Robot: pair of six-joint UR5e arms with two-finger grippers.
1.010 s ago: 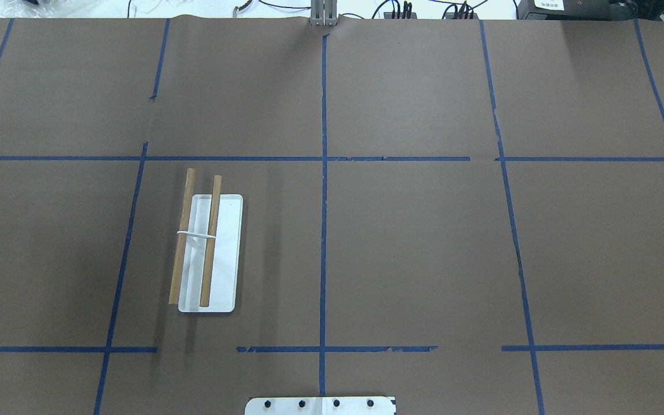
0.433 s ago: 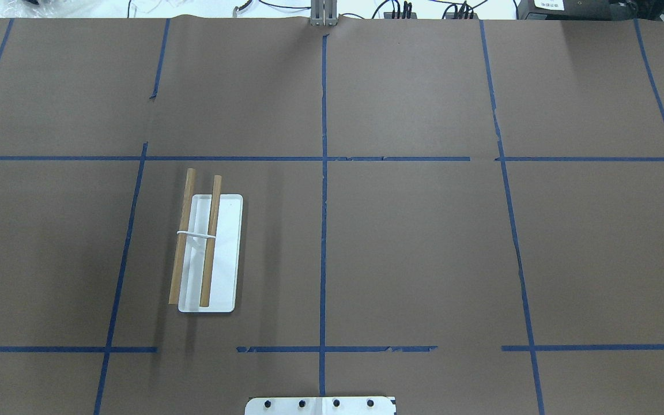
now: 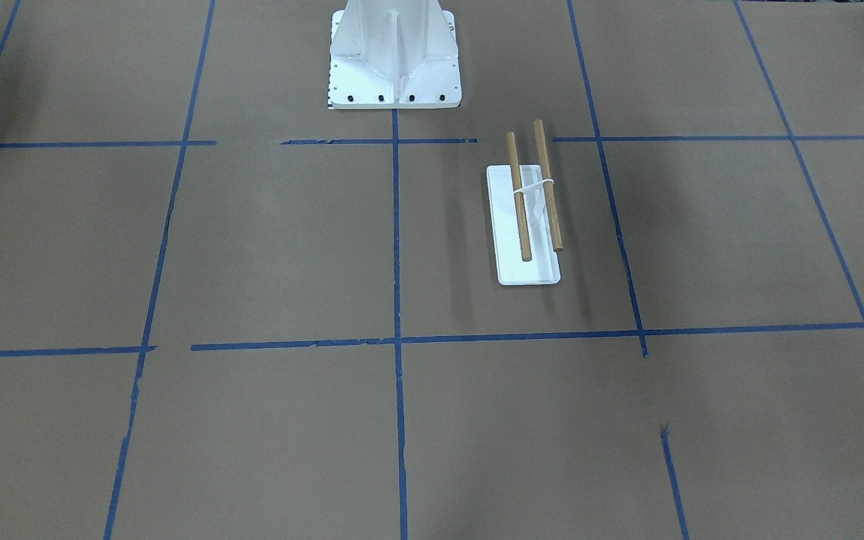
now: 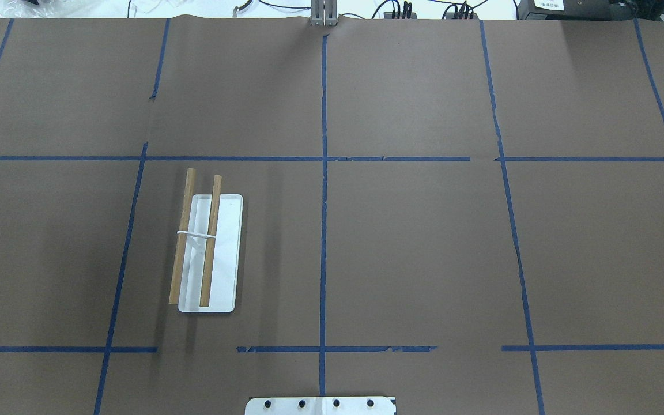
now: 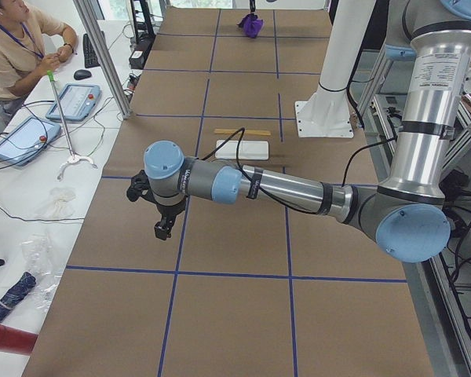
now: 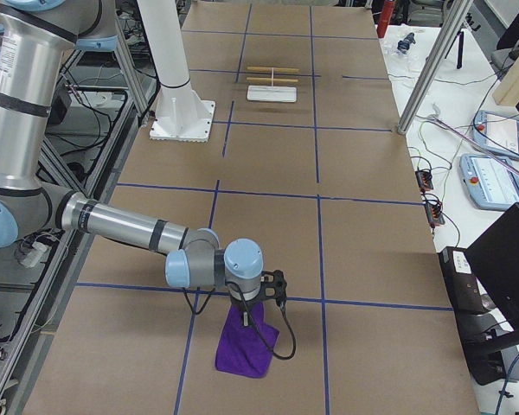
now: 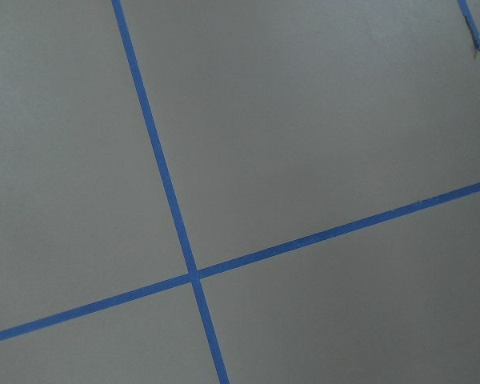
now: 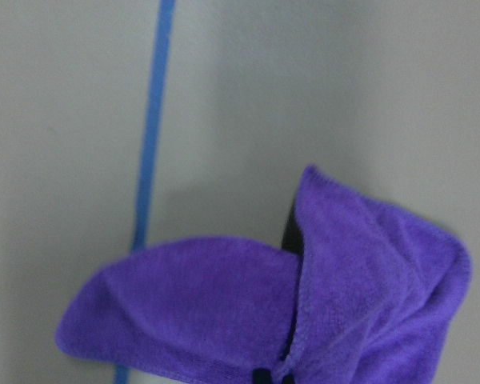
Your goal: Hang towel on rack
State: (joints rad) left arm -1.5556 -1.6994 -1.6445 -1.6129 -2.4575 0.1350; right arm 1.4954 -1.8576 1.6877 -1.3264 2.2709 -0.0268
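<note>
The rack (image 4: 227,253), a white base with two wooden dowels, stands on the table's left half; it also shows in the front view (image 3: 526,225). The purple towel (image 8: 224,304) fills the lower right wrist view, bunched at the bottom edge where the fingers grip it. In the exterior right view it hangs from my right gripper (image 6: 258,309) down to the table (image 6: 246,350), far from the rack. My left gripper (image 5: 163,228) hovers over bare table beyond the rack; I cannot tell if it is open or shut.
The white bolted pedestal (image 3: 393,52) stands at the robot's side of the table. Blue tape lines cross the brown table cover. An operator (image 5: 16,47) sits beside the table with teach pendants and cables.
</note>
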